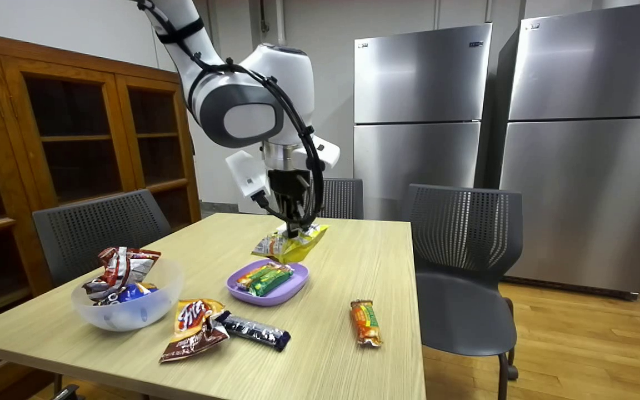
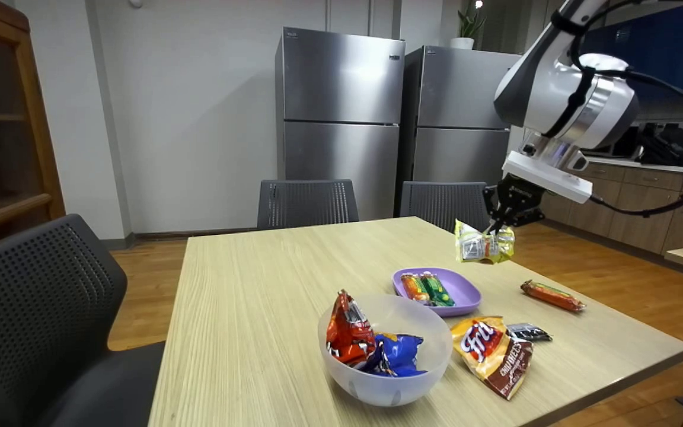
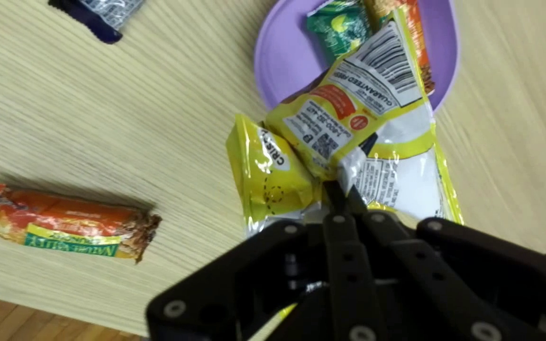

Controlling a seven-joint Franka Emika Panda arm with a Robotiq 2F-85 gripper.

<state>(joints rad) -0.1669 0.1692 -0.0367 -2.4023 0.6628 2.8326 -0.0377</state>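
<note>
arm point(image 1: 248, 121): white-grey | cable point(image 1: 304, 133): black | pincer point(image 3: 344, 193): black, silver screws point(image 3: 175, 309)

It looks like a break-room kitchen: steel refrigerators point(image 1: 419, 116), fitted cabinets point(image 2: 632, 231), dark chairs point(image 1: 464, 230) around the table point(image 2: 258, 308).
</note>
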